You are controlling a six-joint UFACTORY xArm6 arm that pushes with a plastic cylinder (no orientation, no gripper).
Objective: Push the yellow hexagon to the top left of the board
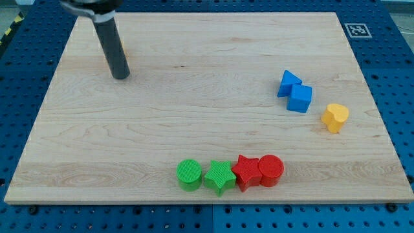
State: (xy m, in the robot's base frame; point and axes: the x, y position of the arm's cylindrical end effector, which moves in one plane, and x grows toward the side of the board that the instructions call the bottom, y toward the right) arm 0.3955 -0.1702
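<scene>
Inspection finds we are resting my tip (121,76) on the wooden board (194,110) near its top left, grasping nothing, with a sliver of yellow hexagon (123,52) peeking out behind the rod. We are noting a blue triangle (288,83) touching a blue cube (300,98), a yellow heart (335,117), and along the view's bottom a green cylinder (189,175), green star (219,177), red star (245,171) and red cylinder (271,170).
</scene>
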